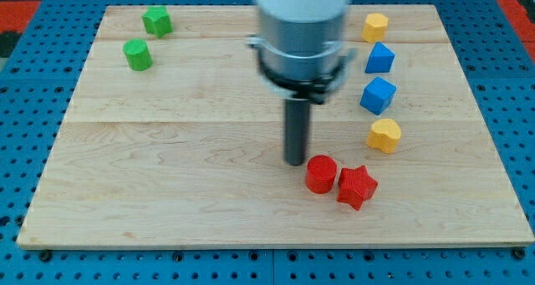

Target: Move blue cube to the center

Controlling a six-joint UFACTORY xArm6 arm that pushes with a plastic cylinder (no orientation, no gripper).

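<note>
You are looking at my tip [295, 161] sitting near the middle of the worktop [167, 193], just to the left of the red cylinder [321, 174], with the red star [357, 186] touching that cylinder on its right. There are no jaws on this arm, only the rod, so nothing is being held. Two blue blocks are sitting on the right side of the frame: a blue cube [378, 95] at mid-height and another blue block [379, 58] above it, whose shape is harder to read. A yellow block [375, 26] is sitting at the upper right and a yellow heart [384, 135] just below the cube. Two green blocks [156, 21] [137, 54] are lying at the upper left, well out of the way.

You are risking a few things here. Heading straight for the cube, the rod is likely clipping the red cylinder. Pushing off-centre, the cube is likely spinning away. Coming round from the right, you are squeezing between the yellow heart and the upper blue block
</note>
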